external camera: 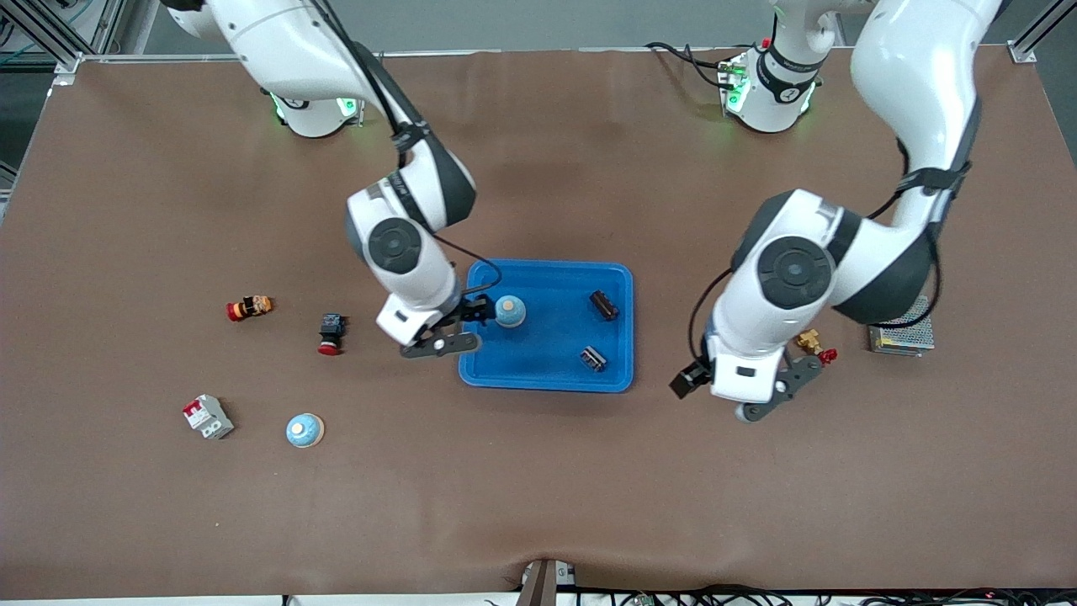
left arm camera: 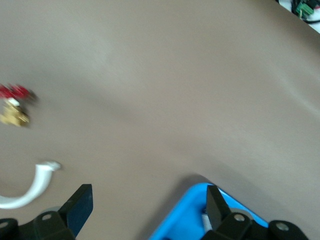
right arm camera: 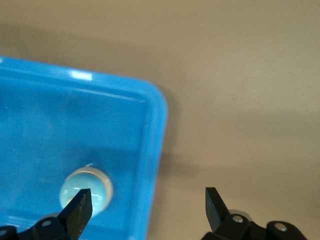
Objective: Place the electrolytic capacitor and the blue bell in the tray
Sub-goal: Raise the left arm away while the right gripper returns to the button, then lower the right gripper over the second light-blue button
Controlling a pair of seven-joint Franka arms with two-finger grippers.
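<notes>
Brown matting covers the table, with the tray at its middle. Inside the tray sit the blue bell and two dark capacitors. The bell looks light, rigid and smooth-domed, probably best gripped across its sides; the capacitors seem small and stiff. Bent low, the right gripper hangs released over the tray's rim beside the bell. The left gripper hovers unclenched and empty over bare table toward its own end.

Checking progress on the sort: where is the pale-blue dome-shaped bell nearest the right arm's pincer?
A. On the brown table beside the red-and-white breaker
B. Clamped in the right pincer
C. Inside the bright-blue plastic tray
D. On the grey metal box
C: the pale-blue dome-shaped bell sits inside the bright-blue plastic tray, with the open right pincer beside it.
</notes>
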